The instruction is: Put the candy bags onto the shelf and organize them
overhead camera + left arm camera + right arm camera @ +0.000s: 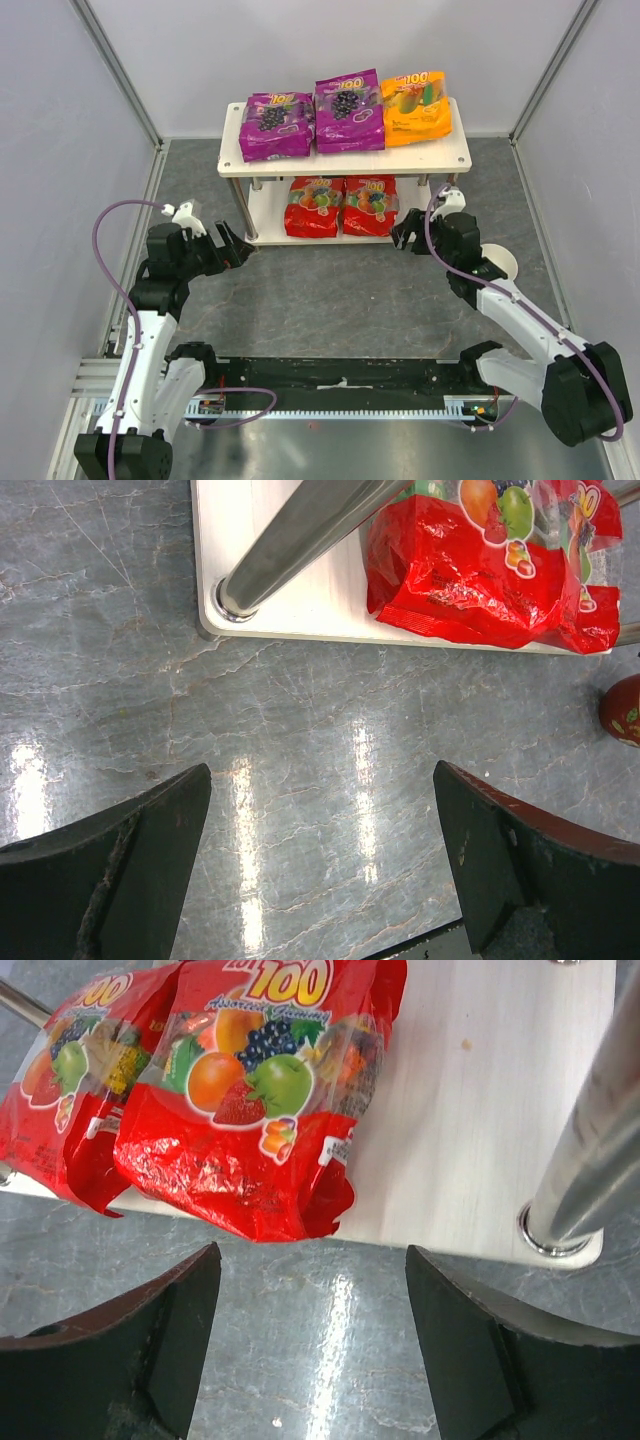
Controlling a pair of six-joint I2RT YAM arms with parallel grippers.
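From above, the top board of the shelf [345, 162] hides the far ends of the left red bag [313, 210] and right red bag [370, 208], and the right arm [520, 305] covers part of a white bowl [503, 262] at 3 o'clock. In the left wrist view both bags run off the top edge near 1 o'clock, and a rounded red thing [622, 710] at 3 o'clock is cut off, unidentifiable. The right wrist view loses the left red bag [60, 1090] at 10 o'clock.
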